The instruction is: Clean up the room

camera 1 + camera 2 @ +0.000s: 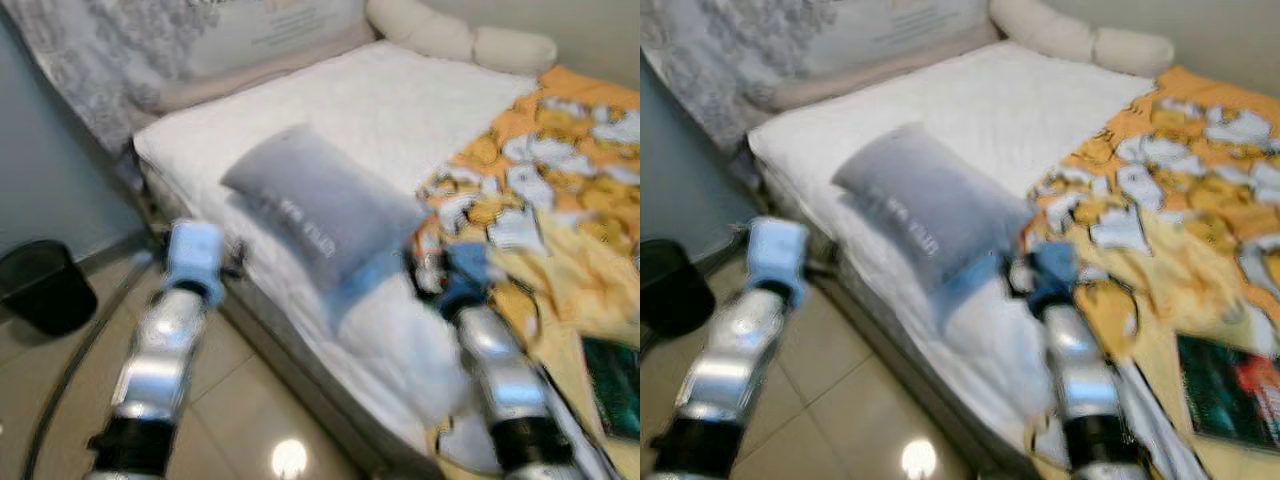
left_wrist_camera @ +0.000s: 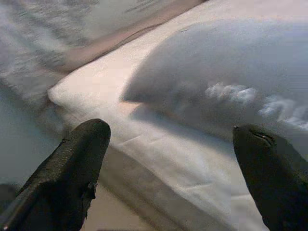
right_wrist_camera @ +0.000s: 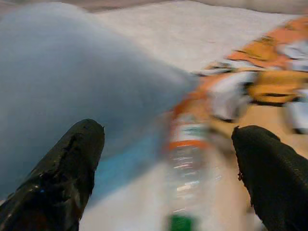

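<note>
Nearest, the right gripper hangs wide open and empty, a clear plastic bottle lying between its fingers on the bed, just beside the grey pillow. The reach looks under way; next, close on the bottle. The left gripper, also spread and empty, faces the pillow. Blur hides the bottle's label.

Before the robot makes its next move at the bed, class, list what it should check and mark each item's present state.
1. Right pincer open: ok.
2. Plastic bottle between its fingers: ok.
3. Bottle contacted yet: cannot tell, blurred.
4. Left pincer open, facing the grey pillow: ok.
5. Patterned blanket tidy: not ok, crumpled.
6. Views sharp: not ok.
</note>
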Robot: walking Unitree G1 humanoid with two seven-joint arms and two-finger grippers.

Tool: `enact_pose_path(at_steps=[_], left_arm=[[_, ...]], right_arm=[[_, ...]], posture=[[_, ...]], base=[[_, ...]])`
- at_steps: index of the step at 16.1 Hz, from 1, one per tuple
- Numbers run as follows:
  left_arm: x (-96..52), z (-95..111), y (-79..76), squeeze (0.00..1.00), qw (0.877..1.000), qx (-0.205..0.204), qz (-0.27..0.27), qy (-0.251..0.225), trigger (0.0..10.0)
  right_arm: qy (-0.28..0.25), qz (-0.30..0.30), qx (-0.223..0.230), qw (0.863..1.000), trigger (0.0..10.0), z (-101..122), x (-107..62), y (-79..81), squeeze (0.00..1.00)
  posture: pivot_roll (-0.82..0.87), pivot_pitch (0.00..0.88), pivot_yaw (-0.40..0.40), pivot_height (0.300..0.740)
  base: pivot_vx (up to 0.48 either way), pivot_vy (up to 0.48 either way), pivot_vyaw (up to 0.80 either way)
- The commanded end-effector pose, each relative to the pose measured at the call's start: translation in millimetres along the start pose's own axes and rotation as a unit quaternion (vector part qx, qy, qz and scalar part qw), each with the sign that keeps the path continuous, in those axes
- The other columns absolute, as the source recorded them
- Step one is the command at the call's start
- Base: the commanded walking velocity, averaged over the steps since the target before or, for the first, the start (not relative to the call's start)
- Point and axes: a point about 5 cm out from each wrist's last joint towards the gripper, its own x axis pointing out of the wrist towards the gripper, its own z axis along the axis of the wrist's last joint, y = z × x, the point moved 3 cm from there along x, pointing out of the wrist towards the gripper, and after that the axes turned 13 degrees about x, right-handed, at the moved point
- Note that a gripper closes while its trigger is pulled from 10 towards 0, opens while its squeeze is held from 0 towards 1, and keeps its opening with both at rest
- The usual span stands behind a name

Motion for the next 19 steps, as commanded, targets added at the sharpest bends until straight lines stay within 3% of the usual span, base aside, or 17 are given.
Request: enact_pose_path(at_steps=[1,3,4,9,11,14,19], left_arm=[[-0.3,1,8.0,0.0,1.0,0.012,0.001,-0.001,10.0],[-2.6,3,3.5,0.0,0.999,0.022,-0.025,-0.006,10.0],[-3.9,3,0.6,0.0,0.999,0.027,-0.045,-0.009,10.0],[-15.0,10,-16.3,0.0,0.983,0.073,-0.169,-0.023,10.0],[-20.5,14,-21.0,0.0,0.97,0.085,-0.225,-0.027,10.0],[-31.4,16,-28.1,0.0,0.952,0.101,-0.287,-0.031,10.0],[-42.0,21,-41.4,0.0,0.941,0.102,-0.32,-0.032,10.0]], right_arm=[[-0.005,0.0,-0.001,1.0,10.0,5,2.5,3.9,0.0],[-0.002,-0.021,0.001,1.0,10.0,7,2.5,-6.0,0.0],[0.008,-0.035,0.005,0.999,10.0,6,2.8,-12.8,1.0],[0.065,-0.06,-0.024,0.996,10.0,7,19.8,-41.0,1.0],[0.105,-0.055,-0.047,0.992,10.0,9,30.6,-50.9,1.0],[0.12,-0.064,-0.053,0.989,10.0,15,40.5,-59.7,1.0],[0.115,-0.081,-0.043,0.989,10.0,26,47.1,-68.8,1.0]], posture=[[-0.09,0.0,0.027,0.74],[-0.08,0.0,0.026,0.74],[-0.08,0.0,0.029,0.74],[-0.08,0.0,0.037,0.74],[-0.07,0.0,0.032,0.74],[-0.07,0.0,0.036,0.74],[-0.07,0.0,0.024,0.74]], base=[[0.0,0.0,0.0],[0.0,0.0,0.0],[0.0,0.0,0.0],[0.0,0.0,0.0],[0.0,0.0,0.0],[0.0,0.0,0.0],[0.0,0.0,0.0]])
